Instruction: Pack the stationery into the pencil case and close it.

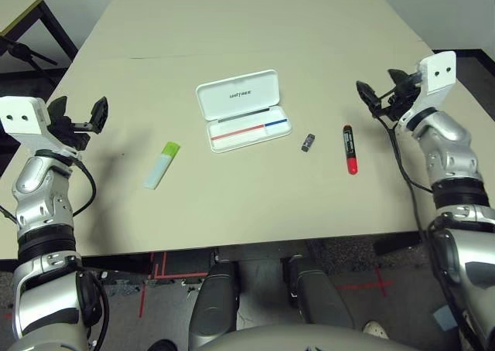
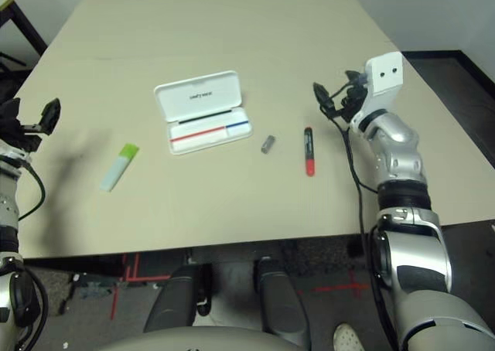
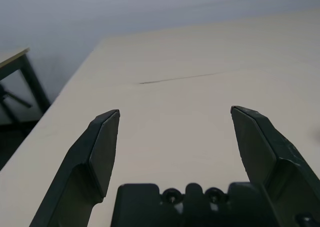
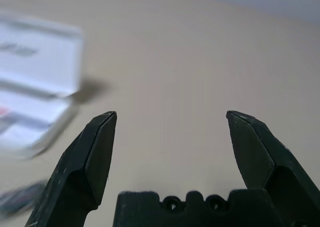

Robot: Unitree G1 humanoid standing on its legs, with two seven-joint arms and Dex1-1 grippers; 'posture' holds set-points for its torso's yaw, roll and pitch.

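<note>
Head view: the case (image 1: pixel 240 110) is lying open mid-surface (image 1: pixel 232 204), highlighter (image 1: pixel 161 165) to its left, stub (image 1: pixel 308 142) and marker (image 1: pixel 349 149) to its right. Wrist views: left pincer (image 3: pixel 175 117) and right pincer (image 4: pixel 171 118) are gaping, released.

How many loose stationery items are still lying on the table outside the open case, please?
3: a highlighter left of the pencil case, a small dark piece just right of it, and a marker farther right.
</note>
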